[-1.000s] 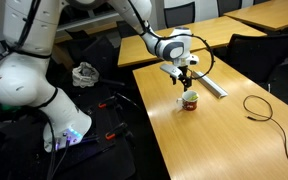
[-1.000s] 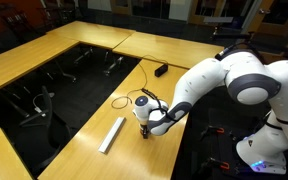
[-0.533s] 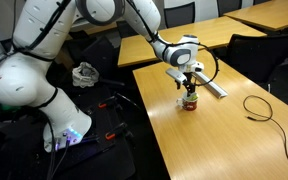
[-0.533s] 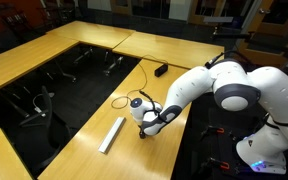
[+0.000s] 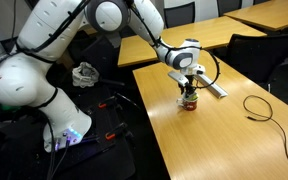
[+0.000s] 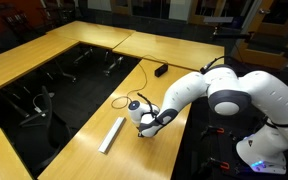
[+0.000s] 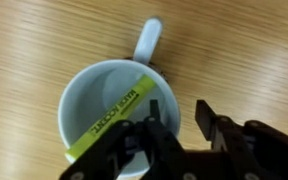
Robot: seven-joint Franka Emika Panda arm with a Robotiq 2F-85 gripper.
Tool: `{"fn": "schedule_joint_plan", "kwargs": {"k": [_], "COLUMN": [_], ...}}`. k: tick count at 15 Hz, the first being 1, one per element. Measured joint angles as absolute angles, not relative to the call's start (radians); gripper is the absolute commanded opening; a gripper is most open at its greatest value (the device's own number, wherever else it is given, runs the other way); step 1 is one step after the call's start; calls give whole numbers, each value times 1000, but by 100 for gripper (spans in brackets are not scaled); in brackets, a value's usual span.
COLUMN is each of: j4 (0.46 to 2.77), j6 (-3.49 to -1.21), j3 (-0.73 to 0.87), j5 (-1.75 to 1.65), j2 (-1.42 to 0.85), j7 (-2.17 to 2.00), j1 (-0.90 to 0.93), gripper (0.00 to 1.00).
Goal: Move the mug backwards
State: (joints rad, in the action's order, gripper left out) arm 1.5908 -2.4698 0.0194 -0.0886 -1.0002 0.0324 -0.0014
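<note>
Right beneath the wrist camera, the black two-fingered gripper (image 7: 181, 128) stands spread across the wall of the small ceramic mug (image 7: 96, 88), red outside and white inside: one finger (image 7: 154, 135) dips inside the bowl and the other hangs just outside the rim, and a sliver of wood seems to show between that outer finger and the wall. We judge this straddle to be deliberate, since a pinch on the rim holds a cup too wide to span. We also judge that the jaws have not yet clamped. A yellow-green highlighter pen (image 7: 114, 118) lies slantwise inside the mug, just clear of the inner finger. The mug's handle (image 7: 149, 42) points away from the gripper, so it does not block the approach. The mug stands upright on the light wooden table (image 7: 34, 40). In an exterior view it (image 5: 189, 102) sits near the table's edge under the lowered arm. Just beyond it lies a long grey bar (image 5: 215, 88), and farther off a looped black cable (image 5: 260, 106), well apart. To move the mug backwards, the next step is probably to close the fingers.
</note>
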Motion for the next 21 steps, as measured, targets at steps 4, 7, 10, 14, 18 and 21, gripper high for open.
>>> {"fn": "schedule_joint_plan", "kwargs": {"k": [4, 7, 10, 14, 18, 21], "j4": [1589, 1590, 1602, 1710, 1868, 1963], "j6": [-2485, -2499, -2512, -2570, -2654, -2734], "j3": [26, 28, 28, 7, -9, -14], "j5": [-93, -94, -92, -87, -88, -89], "j2": [-1003, -1004, -998, -931, -840, -806], "j7": [32, 32, 32, 32, -14, -52], "j1": [8, 12, 12, 13, 74, 146], "gripper": [0, 2, 2, 2, 2, 2]}}
